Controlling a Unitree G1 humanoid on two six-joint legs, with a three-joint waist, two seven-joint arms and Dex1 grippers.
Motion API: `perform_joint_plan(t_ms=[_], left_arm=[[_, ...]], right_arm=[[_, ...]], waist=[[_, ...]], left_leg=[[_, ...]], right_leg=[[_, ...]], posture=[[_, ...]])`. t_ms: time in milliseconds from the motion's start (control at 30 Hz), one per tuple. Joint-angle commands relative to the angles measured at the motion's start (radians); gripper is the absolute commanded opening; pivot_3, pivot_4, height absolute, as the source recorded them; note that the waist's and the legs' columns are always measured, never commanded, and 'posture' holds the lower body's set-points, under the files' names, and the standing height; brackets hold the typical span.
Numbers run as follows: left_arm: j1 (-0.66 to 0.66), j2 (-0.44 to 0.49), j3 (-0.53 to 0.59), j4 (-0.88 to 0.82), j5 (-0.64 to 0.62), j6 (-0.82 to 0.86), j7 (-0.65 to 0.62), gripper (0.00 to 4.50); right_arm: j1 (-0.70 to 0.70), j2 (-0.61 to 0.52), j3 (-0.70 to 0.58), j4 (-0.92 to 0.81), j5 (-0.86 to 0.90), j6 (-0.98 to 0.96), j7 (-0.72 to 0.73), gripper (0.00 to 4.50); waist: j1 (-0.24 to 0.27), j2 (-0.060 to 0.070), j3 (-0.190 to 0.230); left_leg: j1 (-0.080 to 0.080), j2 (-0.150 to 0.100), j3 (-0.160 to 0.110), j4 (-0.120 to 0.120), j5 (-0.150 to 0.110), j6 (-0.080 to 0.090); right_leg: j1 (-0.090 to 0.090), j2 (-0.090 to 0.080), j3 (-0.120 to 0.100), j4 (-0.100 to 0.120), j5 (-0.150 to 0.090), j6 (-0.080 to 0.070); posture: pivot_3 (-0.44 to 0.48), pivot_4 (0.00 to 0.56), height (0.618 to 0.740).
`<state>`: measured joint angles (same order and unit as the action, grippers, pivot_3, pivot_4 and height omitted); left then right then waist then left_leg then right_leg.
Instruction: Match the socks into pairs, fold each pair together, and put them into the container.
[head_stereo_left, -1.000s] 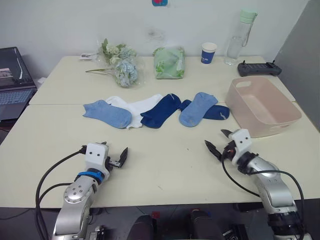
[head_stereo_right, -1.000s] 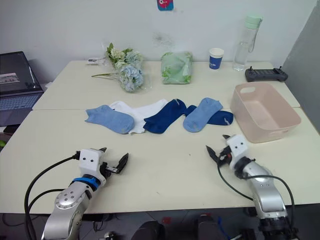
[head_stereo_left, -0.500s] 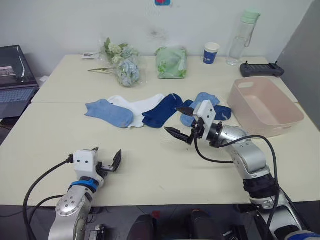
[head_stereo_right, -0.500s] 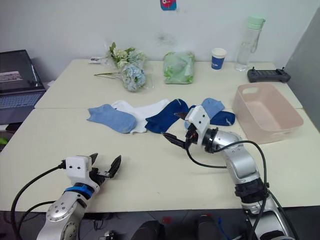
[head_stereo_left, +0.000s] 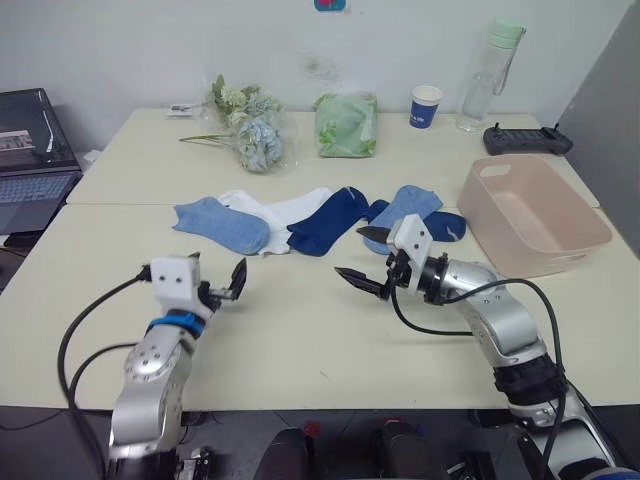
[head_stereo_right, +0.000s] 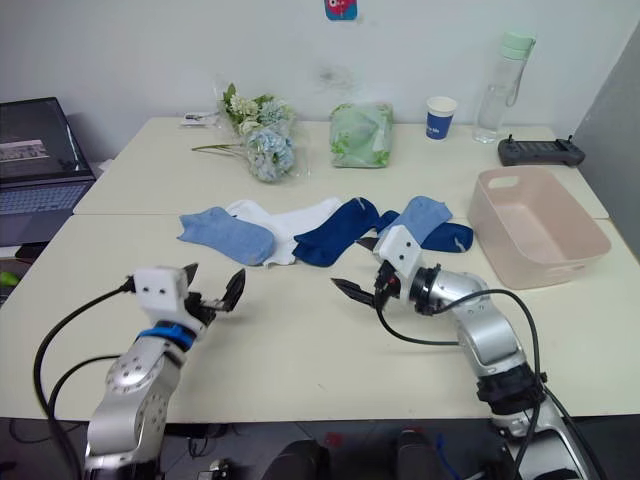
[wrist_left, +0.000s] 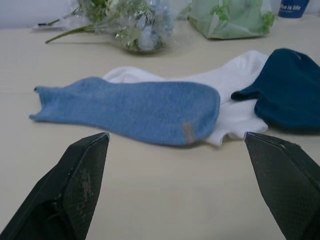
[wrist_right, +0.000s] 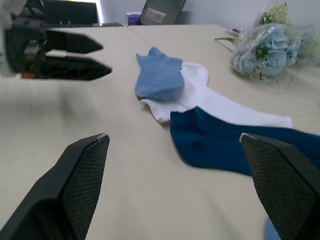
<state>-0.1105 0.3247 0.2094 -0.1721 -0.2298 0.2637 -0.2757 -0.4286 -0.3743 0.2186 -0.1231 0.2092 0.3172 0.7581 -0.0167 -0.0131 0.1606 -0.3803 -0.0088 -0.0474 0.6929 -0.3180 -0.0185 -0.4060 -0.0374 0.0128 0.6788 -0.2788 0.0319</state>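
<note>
Several socks lie in a row mid-table: a light blue sock (head_stereo_left: 220, 223), a white sock (head_stereo_left: 277, 207) partly under it, a navy sock (head_stereo_left: 326, 219), a second light blue sock (head_stereo_left: 405, 207) and another navy sock (head_stereo_left: 446, 226) tucked beneath that. The pink container (head_stereo_left: 533, 214) stands to their right and looks empty. My left gripper (head_stereo_left: 218, 270) hovers open, short of the left light blue sock (wrist_left: 135, 107). Just in front of the navy sock (wrist_right: 235, 142), my right gripper (head_stereo_left: 350, 252) is open and holds nothing.
Along the far side are a bunch of flowers (head_stereo_left: 250, 125), a green plastic bag (head_stereo_left: 345, 124), a paper cup (head_stereo_left: 426, 106), a water bottle (head_stereo_left: 483, 72) and a black controller (head_stereo_left: 525, 139). A laptop (head_stereo_left: 30, 145) sits off the table's left.
The right arm swung from the front right edge to the middle, in front of the navy sock. The left gripper rose and moved forward toward the left light blue sock.
</note>
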Motion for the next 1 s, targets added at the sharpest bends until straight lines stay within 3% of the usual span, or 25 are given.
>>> perform_joint_plan(t_ms=[33,267,467,933,1000], left_arm=[[-0.081,0.012,-0.034,0.083,0.027,-0.002,-0.013,4.5],[-0.267,0.008,-0.071,0.337,0.109,-0.042,0.036,4.5],[-0.337,0.01,-0.068,0.453,0.123,-0.076,0.032,4.5],[-0.334,0.006,-0.043,0.467,0.103,-0.118,0.029,0.15],[-0.315,0.01,-0.029,0.437,0.092,-0.105,0.03,0.07]], right_arm=[[0.013,-0.011,-0.018,-0.074,-0.011,-0.019,-0.018,4.49],[0.065,-0.023,-0.028,-0.131,-0.025,-0.003,-0.054,4.49],[0.095,-0.036,-0.04,-0.172,-0.027,0.012,-0.077,4.49],[0.096,-0.047,-0.039,-0.168,-0.029,0.011,-0.092,4.5],[0.096,-0.048,-0.04,-0.167,-0.029,0.011,-0.093,4.5]], waist=[[-0.002,0.0,0.0],[-0.009,0.0,0.0],[-0.009,0.0,0.0],[-0.009,0.0,0.0],[-0.009,0.0,0.0]], left_leg=[[0.0,0.0,0.0,0.0,0.0,0.0],[0.0,0.0,0.0,0.0,0.001,-0.001],[0.0,0.0,-0.001,0.0,0.002,-0.003],[0.0,0.0,-0.001,0.0,0.002,-0.004],[0.0,0.0,-0.001,0.0,0.002,-0.004]], right_leg=[[0.0,0.0,0.0,0.0,0.0,0.0],[-0.001,0.001,0.0,0.001,0.0,0.0],[-0.001,0.001,0.0,0.001,0.0,0.0],[-0.001,0.0,0.0,0.001,0.0,0.0],[-0.001,0.0,0.0,0.001,0.0,0.0]], posture=[[0.0,0.15,0.74],[0.0,0.15,0.74],[0.0,0.15,0.74],[0.0,0.15,0.74],[0.0,0.15,0.74]])
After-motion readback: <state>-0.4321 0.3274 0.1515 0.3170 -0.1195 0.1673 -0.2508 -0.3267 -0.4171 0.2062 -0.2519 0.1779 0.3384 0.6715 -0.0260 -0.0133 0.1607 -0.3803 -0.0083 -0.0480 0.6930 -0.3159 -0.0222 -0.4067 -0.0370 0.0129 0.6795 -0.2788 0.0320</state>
